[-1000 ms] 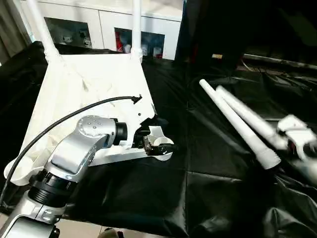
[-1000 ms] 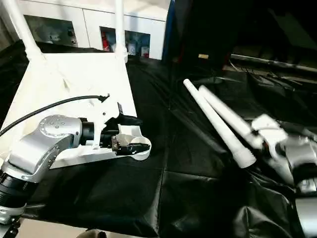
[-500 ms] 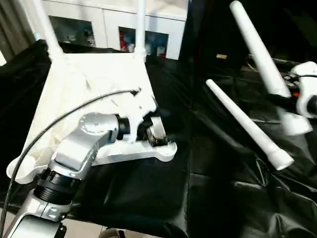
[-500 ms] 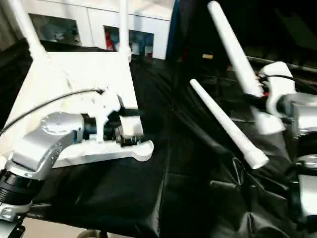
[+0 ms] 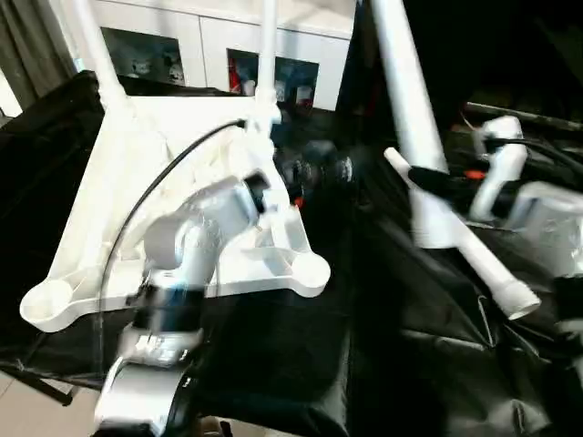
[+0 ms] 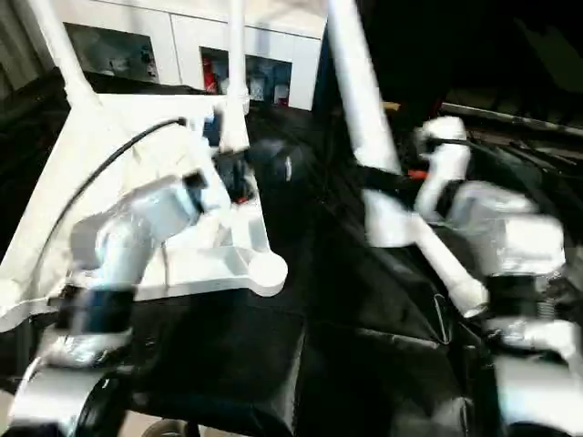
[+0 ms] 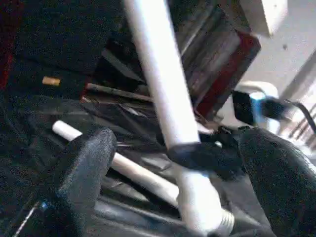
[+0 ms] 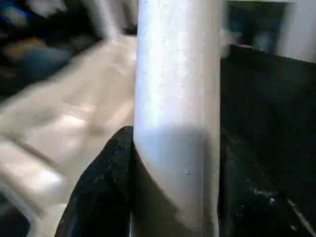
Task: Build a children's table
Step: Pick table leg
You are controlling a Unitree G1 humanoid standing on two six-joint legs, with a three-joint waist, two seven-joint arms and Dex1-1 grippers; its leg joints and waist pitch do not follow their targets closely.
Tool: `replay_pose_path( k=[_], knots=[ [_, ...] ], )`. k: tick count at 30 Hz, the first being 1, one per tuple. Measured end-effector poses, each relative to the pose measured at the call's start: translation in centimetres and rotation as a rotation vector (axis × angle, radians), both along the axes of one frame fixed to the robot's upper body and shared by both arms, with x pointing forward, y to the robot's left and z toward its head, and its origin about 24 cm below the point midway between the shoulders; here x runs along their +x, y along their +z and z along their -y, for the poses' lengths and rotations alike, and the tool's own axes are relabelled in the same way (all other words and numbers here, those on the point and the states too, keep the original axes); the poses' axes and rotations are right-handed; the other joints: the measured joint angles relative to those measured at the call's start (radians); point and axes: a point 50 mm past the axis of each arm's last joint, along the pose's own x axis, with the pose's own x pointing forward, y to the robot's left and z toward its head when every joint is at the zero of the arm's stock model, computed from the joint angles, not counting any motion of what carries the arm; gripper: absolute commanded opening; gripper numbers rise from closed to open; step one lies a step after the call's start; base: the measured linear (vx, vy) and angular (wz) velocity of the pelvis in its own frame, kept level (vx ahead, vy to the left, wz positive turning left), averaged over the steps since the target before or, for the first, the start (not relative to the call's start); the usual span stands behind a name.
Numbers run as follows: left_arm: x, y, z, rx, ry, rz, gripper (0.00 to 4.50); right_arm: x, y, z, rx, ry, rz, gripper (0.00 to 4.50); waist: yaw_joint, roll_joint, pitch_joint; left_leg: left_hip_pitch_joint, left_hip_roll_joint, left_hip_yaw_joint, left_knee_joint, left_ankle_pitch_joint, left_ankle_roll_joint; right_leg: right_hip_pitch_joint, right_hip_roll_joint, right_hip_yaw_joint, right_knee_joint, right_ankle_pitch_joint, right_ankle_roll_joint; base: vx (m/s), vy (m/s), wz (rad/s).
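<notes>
while the right gripper (image 5: 435,178) has its fingers clamped on a long white tube leg (image 5: 401,109), held near upright above the black-draped desk (image 5: 273,364), i aim its flared end at the empty near corner socket (image 5: 312,273) of the white plastic rectangular tabletop (image 5: 164,182). keep the leg vertical; seat squarely. the left gripper (image 7: 173,173) fingers gape, holding nothing. a second leg (image 5: 474,255) lies on the desk.

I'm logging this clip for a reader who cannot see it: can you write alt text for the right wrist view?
A white tube leg stands upright close to the camera, clamped between the right end effector's two black fingers. Behind it lies the white tabletop on the black-draped work table.
</notes>
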Motion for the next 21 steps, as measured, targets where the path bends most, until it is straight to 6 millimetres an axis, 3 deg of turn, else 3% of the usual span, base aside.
replay_pose_path(
  k=[5,8,21],
  knots=[
    [0.7,-0.1,1.2,-0.062,0.005,-0.071,4.5,-1.4,-0.8,-2.7,0.13,0.123,-0.039,1.82,0.016,0.0,0.0,-0.001,0.0,0.0,-0.001,0.0,0.0,0.0,0.0,0.0,-0.003,0.0,0.0,0.0,0.0,0.0],
    [0.8,-0.1,1.6,-0.077,0.0,-0.096,4.5,-2.0,-0.8,-3.2,0.157,0.157,-0.049,1.82,0.025,0.0,0.0,-0.001,0.0,0.0,-0.002,0.0,0.0,0.0,0.0,0.0,-0.003,0.0,0.0,0.0,0.0,0.0],
    [0.8,0.2,2.4,-0.102,-0.013,-0.114,4.5,-3.1,-1.2,-5.0,0.176,0.212,-0.083,1.82,0.026,0.0,0.0,0.0,0.0,0.0,-0.004,0.0,0.0,0.001,0.0,-0.001,-0.005,0.0,0.001,0.0,0.0,0.0]
  ],
)
